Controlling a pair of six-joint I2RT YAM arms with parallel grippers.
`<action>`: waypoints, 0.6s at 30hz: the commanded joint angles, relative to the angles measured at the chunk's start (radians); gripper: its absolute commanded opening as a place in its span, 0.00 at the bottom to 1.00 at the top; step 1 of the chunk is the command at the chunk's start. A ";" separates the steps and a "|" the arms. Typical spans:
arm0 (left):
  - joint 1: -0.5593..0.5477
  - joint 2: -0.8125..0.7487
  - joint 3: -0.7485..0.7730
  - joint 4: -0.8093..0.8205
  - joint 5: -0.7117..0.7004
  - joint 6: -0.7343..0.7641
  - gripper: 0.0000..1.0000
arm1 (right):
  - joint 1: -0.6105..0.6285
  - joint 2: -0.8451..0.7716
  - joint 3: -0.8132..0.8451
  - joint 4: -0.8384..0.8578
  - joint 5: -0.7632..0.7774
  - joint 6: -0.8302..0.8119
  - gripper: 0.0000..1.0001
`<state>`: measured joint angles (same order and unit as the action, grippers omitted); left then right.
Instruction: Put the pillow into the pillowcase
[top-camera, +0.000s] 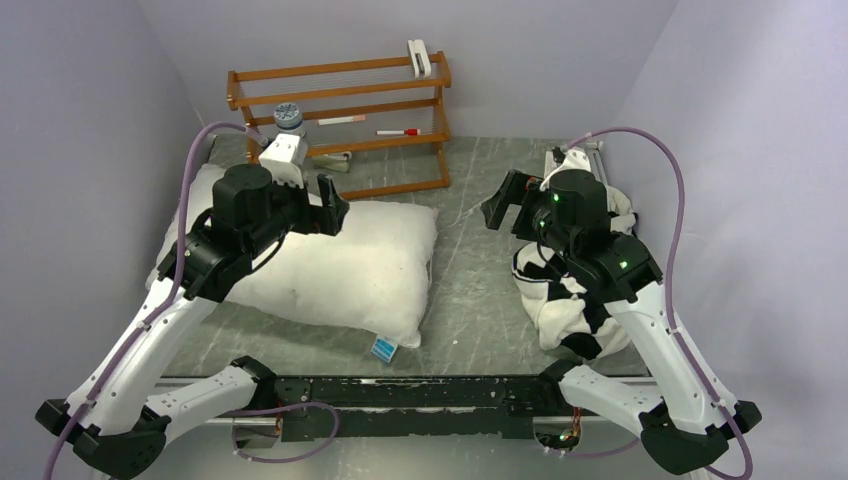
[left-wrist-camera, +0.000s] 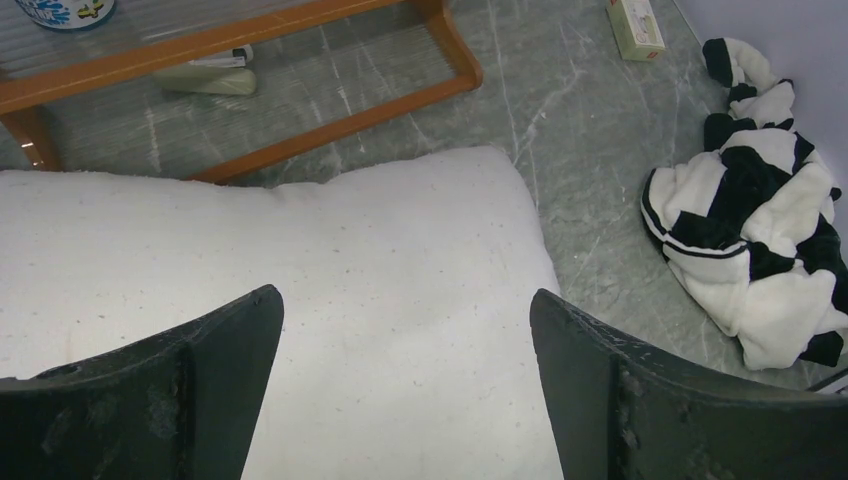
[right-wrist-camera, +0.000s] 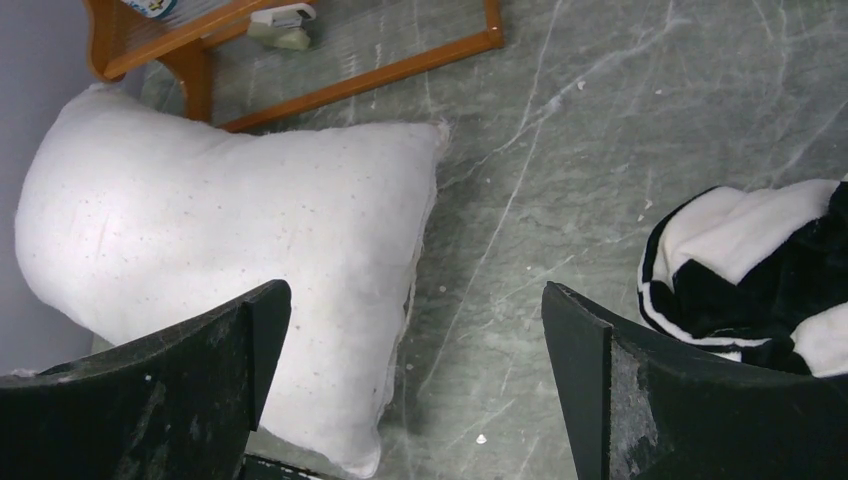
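The plain white pillow (top-camera: 350, 260) lies flat on the left half of the table, its small blue-and-white tag (top-camera: 383, 348) at the near right corner. The black-and-white checkered pillowcase (top-camera: 565, 300) sits crumpled in a heap on the right, partly under the right arm. My left gripper (top-camera: 330, 212) hovers open above the pillow's far part; the left wrist view shows the pillow (left-wrist-camera: 380, 260) between the spread fingers of this gripper (left-wrist-camera: 405, 300) and the pillowcase (left-wrist-camera: 750, 230) off to the right. My right gripper (top-camera: 505, 210) hangs open over bare table between both things (right-wrist-camera: 415, 295), holding nothing.
A wooden rack (top-camera: 340, 110) stands at the back with a red marker (top-camera: 398, 131), a round container (top-camera: 288, 115) and a white clip (top-camera: 418, 55). A small box (left-wrist-camera: 635, 25) lies at the far right. Walls close in on both sides.
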<state>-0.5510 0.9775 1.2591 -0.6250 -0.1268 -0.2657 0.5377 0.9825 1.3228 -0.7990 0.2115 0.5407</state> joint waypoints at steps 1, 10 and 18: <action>0.008 0.011 0.003 0.021 0.013 0.005 0.97 | -0.008 -0.003 -0.005 -0.011 0.023 0.001 1.00; 0.008 0.055 -0.015 -0.007 -0.044 -0.004 0.97 | -0.006 -0.010 -0.041 0.010 0.015 0.005 1.00; 0.007 0.329 -0.034 -0.113 -0.197 -0.044 0.97 | -0.007 -0.019 -0.069 0.024 0.003 0.004 1.00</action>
<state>-0.5510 1.1702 1.2499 -0.6456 -0.2371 -0.2874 0.5377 0.9821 1.2800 -0.7967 0.2161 0.5419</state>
